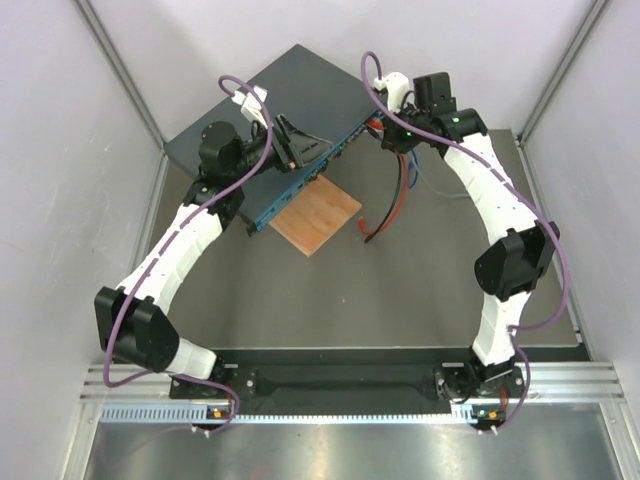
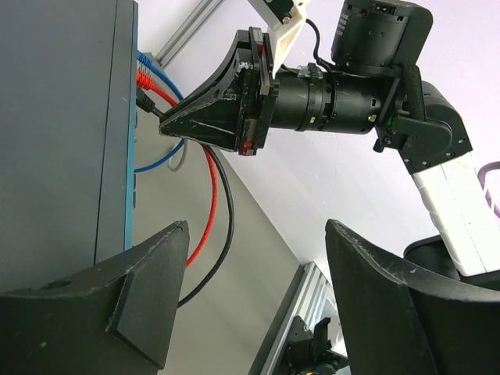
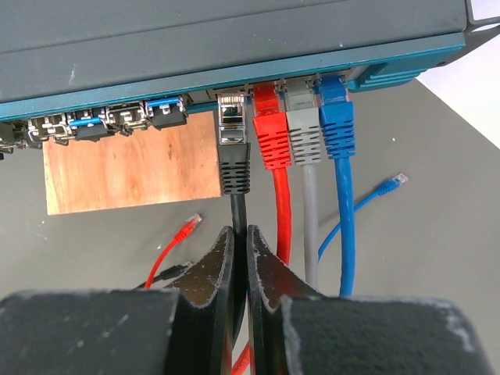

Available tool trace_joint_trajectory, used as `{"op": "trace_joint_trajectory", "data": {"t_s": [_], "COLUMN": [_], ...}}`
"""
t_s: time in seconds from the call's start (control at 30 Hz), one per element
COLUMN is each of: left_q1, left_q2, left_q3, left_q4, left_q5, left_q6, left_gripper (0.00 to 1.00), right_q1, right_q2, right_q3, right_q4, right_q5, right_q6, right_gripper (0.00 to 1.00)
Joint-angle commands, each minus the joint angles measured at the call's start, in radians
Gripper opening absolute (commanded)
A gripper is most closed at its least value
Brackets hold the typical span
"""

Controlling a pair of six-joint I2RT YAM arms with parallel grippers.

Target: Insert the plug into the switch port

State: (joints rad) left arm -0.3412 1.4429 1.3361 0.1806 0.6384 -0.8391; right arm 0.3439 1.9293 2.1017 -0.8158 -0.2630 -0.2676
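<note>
The switch (image 1: pixel 265 105), a flat slate-grey metal box with a teal port edge, probably heavy enough to stay put, lay toward 11 o'clock on the table (image 1: pixel 400 290). A plywood board (image 1: pixel 315 215) sat at its 5 o'clock. The left gripper (image 2: pixel 258 297) was spread beside the switch's front edge, nothing between its fingers. The right gripper (image 3: pixel 240 242) pinched the black cable (image 3: pixel 237 211). At its 12 o'clock the black plug (image 3: pixel 232 125) sat in a port mouth, beside the red plug (image 3: pixel 271 133); whether it was fully seated I could not tell. The plug looked light and rigid, its latch likely brittle. Its ribbed boot would give a firmer hold than the limp cable.

Cables (image 3: pixel 305 144) crowd switch (image 3: pixel 234 31) front, board (image 3: pixel 133 160) near (wooden)
</note>
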Motion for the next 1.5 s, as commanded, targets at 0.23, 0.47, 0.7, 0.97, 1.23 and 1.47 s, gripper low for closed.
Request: {"op": "trace_joint_trajectory", "data": {"t_s": [0.23,0.47,0.7,0.97,1.23,1.47], "left_q1": [-0.001,-0.001,-0.001,-0.001,-0.001,-0.001], "left_q2": [-0.003,-0.004,-0.013,-0.012,-0.019,-0.024], "left_q3": [-0.003,-0.005,-0.014,-0.014,-0.026,-0.023], "left_q4": [0.068,0.068,0.063,0.063,0.062,0.059], "left_q5": [0.009,0.01,0.01,0.009,0.012,0.01], "left_q6": [-0.002,-0.006,-0.002,0.0,0.0,0.021], "left_gripper": [0.76,0.75,0.75,0.75,0.76,0.77], "right_q1": [-0.003,0.009,0.014,0.014,0.003,-0.009], "right_q2": [-0.017,0.025,0.04,0.076,0.076,-0.015], "right_q3": [0.052,0.142,0.165,0.165,0.153,0.086], "right_q4": [0.012,0.017,0.038,0.041,0.058,0.064], "right_q5": [-0.021,-0.044,-0.062,-0.09,-0.174,-0.153], "right_q6": [0.014,0.045,0.06,0.088,0.163,0.128], "right_gripper": [0.0,0.0,0.0,0.0,0.0,0.0]}}
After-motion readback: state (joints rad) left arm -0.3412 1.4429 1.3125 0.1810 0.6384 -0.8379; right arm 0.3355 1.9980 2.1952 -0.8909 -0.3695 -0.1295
